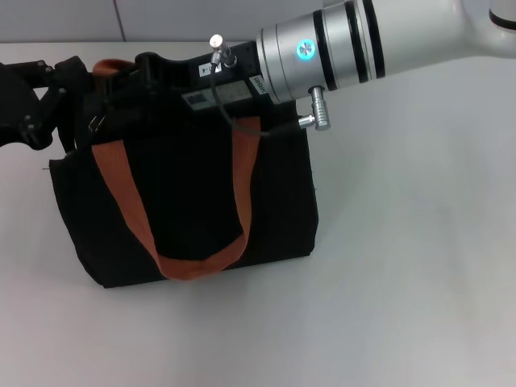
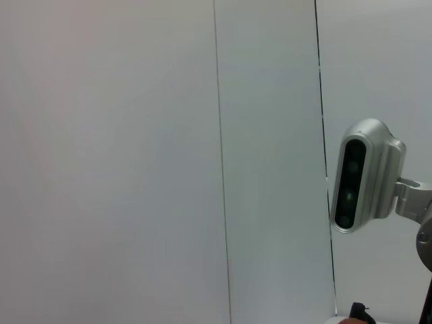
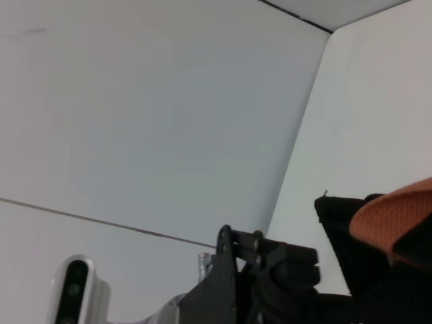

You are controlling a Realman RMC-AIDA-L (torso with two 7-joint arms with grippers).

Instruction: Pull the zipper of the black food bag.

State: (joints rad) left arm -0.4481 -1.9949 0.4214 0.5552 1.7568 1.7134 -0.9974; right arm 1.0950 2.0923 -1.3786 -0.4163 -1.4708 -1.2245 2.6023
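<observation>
Inspection found the large squarish black fabric food bag (image 1: pixel 185 201) with rust-orange webbing handles (image 1: pixel 129 205) standing upright on the white table (image 1: pixel 403 266), toward your left side of the work area.

Your left gripper (image 1: pixel 36 97) sat at the bag's left top corner, touching or just beside the fabric there. Whether its jaws were closed on anything could not be determined; black fingers against black cloth gave no reading.

Your right gripper (image 1: pixel 161 68) reached in over the bag's top edge, its silver wrist cylinder (image 1: pixel 322 52) above the bag's right side. Its jaws were likewise hidden, and I cannot tell their state.

A small silver pull tab of the zipper could be picked out in the head view; it lay along the top edge beneath the right gripper. The right wrist view showed a bag corner (image 3: pixel 337 223), a strip of orange webbing (image 3: pixel 398 212) and the left gripper with its silver wrist camera.

By my judgement, you were at the grasp stage: left arm bracing the bag, right arm at the zip line. The next move would call for a confirmed pinch on the tab, then a straight draw along the top edge while the brace holds.
</observation>
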